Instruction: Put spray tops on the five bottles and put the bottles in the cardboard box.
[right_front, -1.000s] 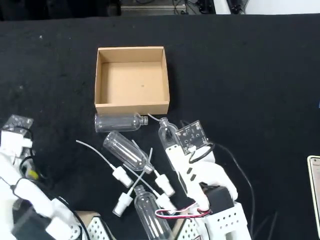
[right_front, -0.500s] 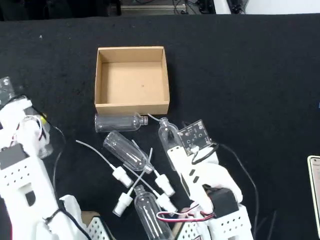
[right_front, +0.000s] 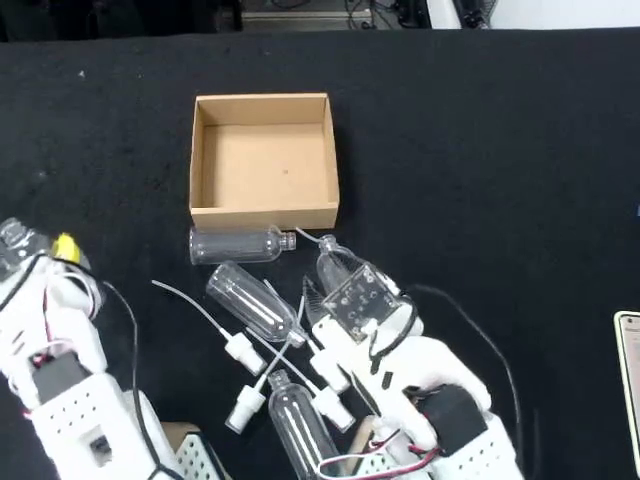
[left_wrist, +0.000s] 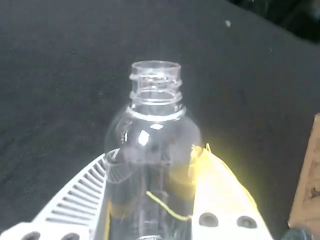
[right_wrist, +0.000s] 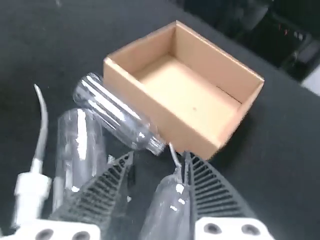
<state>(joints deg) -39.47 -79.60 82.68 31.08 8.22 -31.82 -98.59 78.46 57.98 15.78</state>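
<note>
- Hazard, left arm: the left gripper (left_wrist: 155, 165) has its fingers (left_wrist: 220, 190) closed on the shoulder of an uncapped bottle (left_wrist: 152, 125). It holds the bottle at the left edge of the high view, well apart from the cardboard box (right_front: 265, 215). We judge that the smooth round plastic could twist or slide in this hold when a top is pressed onto its threaded neck.
- Hazard, right arm: the right gripper (right_wrist: 158, 157) straddles a lying bottle (right_wrist: 165, 215) just in front of the box's near right corner. Its fingers stand apart, with a dark gap on one side, so nothing is clamped (as far as we can judge). Closing off-centre could shoot the bottle away or knock it against the box wall.
- A thin white tube shows at this bottle's neck end; we cannot tell whether a top is seated.
- Hazard, clutter: loose spray tops (right_front: 243, 350) with long thin tubes lie crossed among two more lying bottles (right_front: 250, 298) on the black table (right_front: 500, 150). An arm coming down here could drag a tube and scatter them.
- Appearance: the bottles are transparent cylinders with rounded shoulders and ribbed screw necks. A fifth bottle (right_front: 238, 244) lies just beside the box's front wall. No bottle is in the box yet.
</note>
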